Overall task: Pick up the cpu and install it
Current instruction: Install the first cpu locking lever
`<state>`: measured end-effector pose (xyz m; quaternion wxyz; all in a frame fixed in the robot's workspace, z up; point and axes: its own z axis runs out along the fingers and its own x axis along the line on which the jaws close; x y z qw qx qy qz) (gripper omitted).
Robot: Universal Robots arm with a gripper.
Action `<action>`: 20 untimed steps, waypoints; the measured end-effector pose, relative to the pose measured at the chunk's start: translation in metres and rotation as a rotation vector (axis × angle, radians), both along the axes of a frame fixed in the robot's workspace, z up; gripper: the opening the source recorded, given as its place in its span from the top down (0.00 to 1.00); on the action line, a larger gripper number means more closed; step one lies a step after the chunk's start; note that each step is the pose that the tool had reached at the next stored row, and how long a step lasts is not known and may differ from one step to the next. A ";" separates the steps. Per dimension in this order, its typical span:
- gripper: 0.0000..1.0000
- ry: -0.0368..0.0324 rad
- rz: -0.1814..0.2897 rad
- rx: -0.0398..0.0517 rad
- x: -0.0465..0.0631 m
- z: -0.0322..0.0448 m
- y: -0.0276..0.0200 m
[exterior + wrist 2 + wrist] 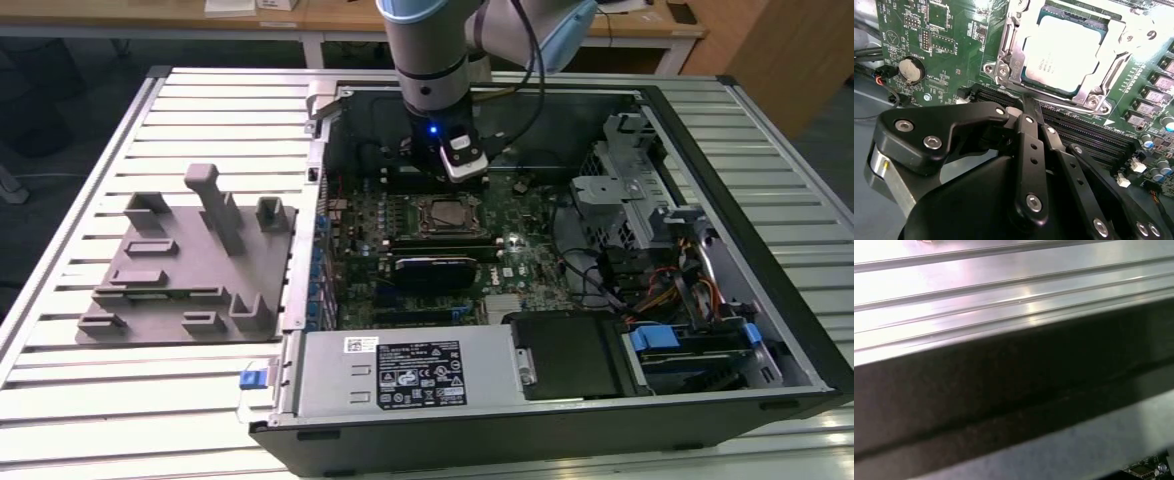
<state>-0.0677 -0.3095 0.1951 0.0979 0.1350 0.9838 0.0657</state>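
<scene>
The cpu [1066, 52], a flat square chip with a silvery-white top, lies inside the metal-framed socket [1009, 55] on the green motherboard. In the exterior view the cpu [445, 213] sits in the middle of the open computer case. My gripper [1030, 105] hovers just off the socket's edge, over the memory slots, shut with nothing between its fingers. The exterior view has the gripper [447, 185] low inside the case, right behind the socket, apart from the chip.
A grey plastic tray [187, 260] with upright posts lies on the ribbed table at the exterior view's left. A power supply [400, 375], a drive cage [641, 200] and cables crowd the case. The dark case wall [1004, 390] stands close to the wrist.
</scene>
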 end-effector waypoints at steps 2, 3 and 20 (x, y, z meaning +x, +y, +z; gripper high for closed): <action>0.89 0.0001 0.000 -0.0018 0.000 -0.0004 -0.0002; 0.89 0.0001 0.000 -0.0028 0.000 -0.0005 -0.0003; 0.89 0.0008 0.000 -0.0010 0.001 0.0018 -0.0030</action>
